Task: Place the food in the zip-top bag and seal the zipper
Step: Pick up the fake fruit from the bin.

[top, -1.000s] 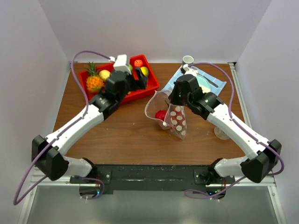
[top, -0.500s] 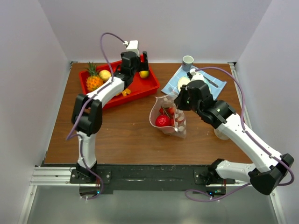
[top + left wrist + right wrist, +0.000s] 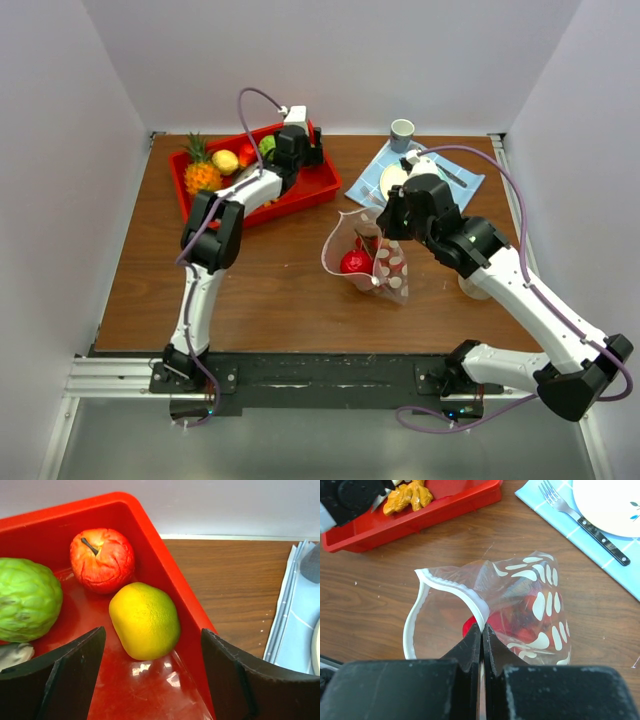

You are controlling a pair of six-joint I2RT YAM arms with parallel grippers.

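My left gripper [image 3: 152, 680] is open inside the red tray [image 3: 165, 550], its fingers [image 3: 75, 670] either side of a yellow-green fruit [image 3: 145, 620] lying just ahead of the tips, untouched. A red apple [image 3: 102, 560] and a bumpy green fruit [image 3: 27, 600] lie behind it. From above, the left gripper [image 3: 300, 150] is over the tray's back right corner. My right gripper [image 3: 482, 630] is shut on the zipper [image 3: 451, 586], holding the dotted zip-top bag [image 3: 540, 605] with its mouth open. Red food [image 3: 353, 262] lies inside the bag [image 3: 392, 272].
A pineapple [image 3: 200, 172] and a yellow fruit [image 3: 225, 160] sit at the tray's left end, and an orange piece [image 3: 410, 495] lies near its front wall. A blue cloth [image 3: 470, 182] carries a plate [image 3: 610, 505], fork [image 3: 580, 520] and cup [image 3: 402, 130].
The left arm has stretched out to the tray's back right corner, over the yellow-green fruit. The right gripper has drawn the held bag slightly right and nearer.
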